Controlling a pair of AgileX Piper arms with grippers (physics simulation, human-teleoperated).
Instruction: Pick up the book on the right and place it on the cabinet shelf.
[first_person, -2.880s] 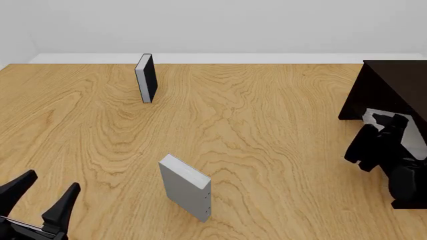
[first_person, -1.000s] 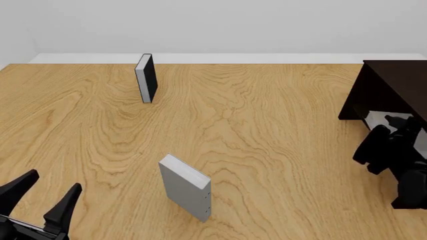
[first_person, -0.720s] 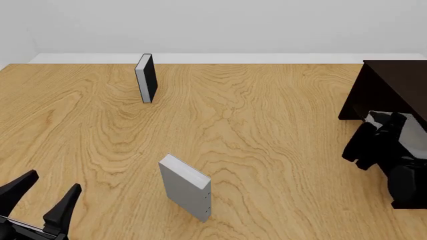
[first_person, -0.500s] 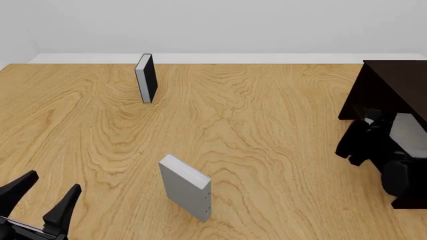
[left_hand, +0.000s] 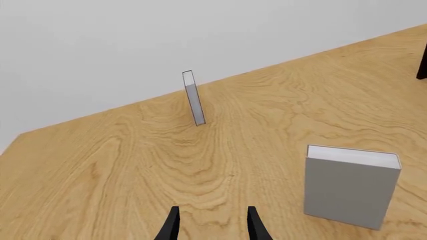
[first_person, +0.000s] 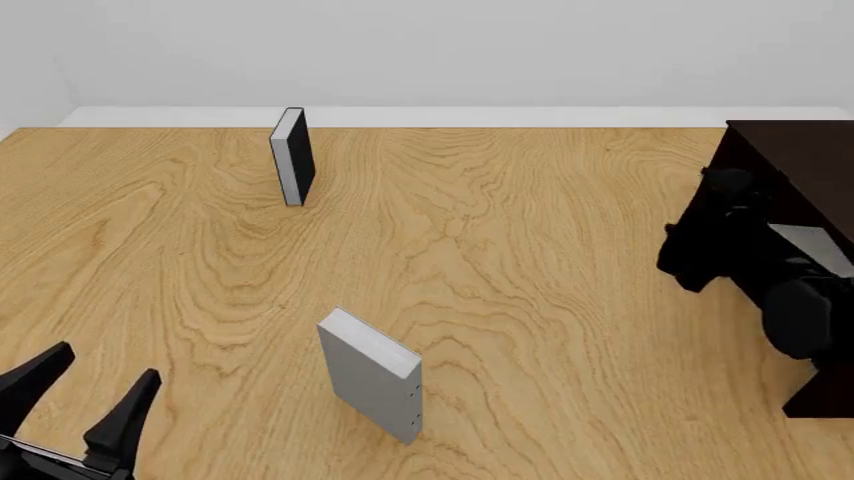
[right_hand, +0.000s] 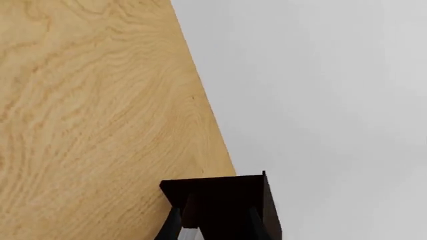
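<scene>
Your right claw (right_hand: 213, 226) is at the open front of the dark cabinet (first_person: 787, 160) on the right side of the table (first_person: 534, 260). In the right wrist view its two fingers stand apart, with about the same gap as on your other arm, and the cabinet's dark body fills the space between them. Nothing is clamped there. A thin pale sliver shows beside one finger at the very edge of that view, too small to tell what it is. In the front view the claw and its arm hide part of the cabinet's opening. The plain grey book (first_person: 805, 246) shows as a pale slanted patch inside the cabinet, just behind the claw. You cannot tell from these views whether the claw touches it, and the board under it is too dark to make out. Your left claw (left_hand: 212, 222) hovers low over the near left corner of the table, fingers spread wide and holding nothing. The dotted grey book (first_person: 374, 375) stands upright near the middle front of the table, well apart from both claws. The black book (first_person: 291, 155) stands on end toward the far left edge.
</scene>
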